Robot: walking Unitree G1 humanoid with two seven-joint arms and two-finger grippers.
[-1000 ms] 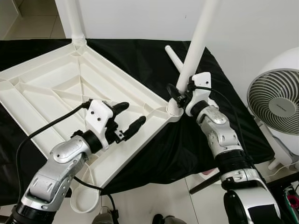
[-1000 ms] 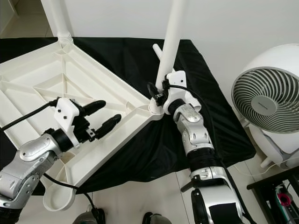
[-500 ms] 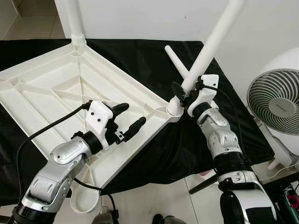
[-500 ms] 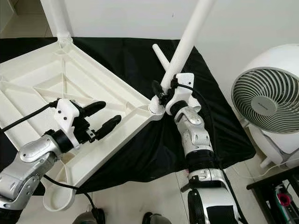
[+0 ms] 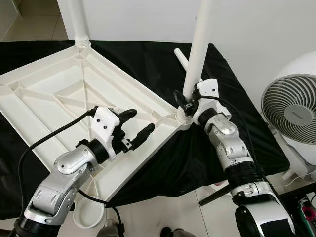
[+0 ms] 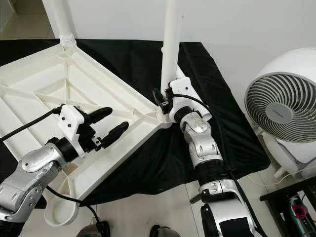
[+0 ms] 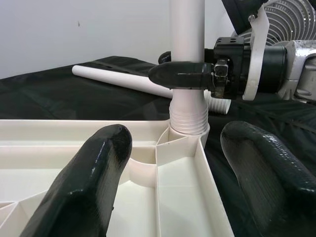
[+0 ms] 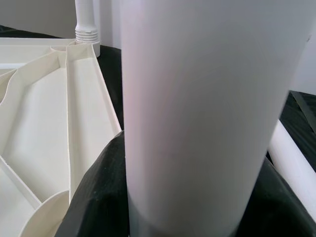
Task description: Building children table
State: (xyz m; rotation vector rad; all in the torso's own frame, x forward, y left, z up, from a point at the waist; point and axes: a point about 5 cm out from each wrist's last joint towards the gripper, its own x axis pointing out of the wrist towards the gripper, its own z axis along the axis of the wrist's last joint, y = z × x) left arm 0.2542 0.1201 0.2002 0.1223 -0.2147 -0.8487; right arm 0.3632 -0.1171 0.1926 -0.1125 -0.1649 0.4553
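Note:
A white plastic tabletop (image 5: 54,94) lies upside down on a black cloth. One white leg (image 5: 79,22) stands in its far corner socket. My right gripper (image 5: 188,102) is shut on a second white leg (image 5: 197,44), which stands nearly upright with its threaded end in the near right corner socket (image 5: 184,117). My left gripper (image 5: 132,125) is open, hovering over the tabletop's right rim just left of that socket; its fingers (image 7: 89,182) frame the socket in the left wrist view. A third leg (image 5: 180,57) lies on the cloth behind.
A white fan (image 5: 291,108) stands on the floor at the right. The black cloth (image 5: 232,84) covers the low support under the tabletop. An empty round cup holder hangs over the near edge. A white wall rises behind.
My right gripper swung the held leg from leaning right to nearly upright over the socket. The left arm has stayed still.

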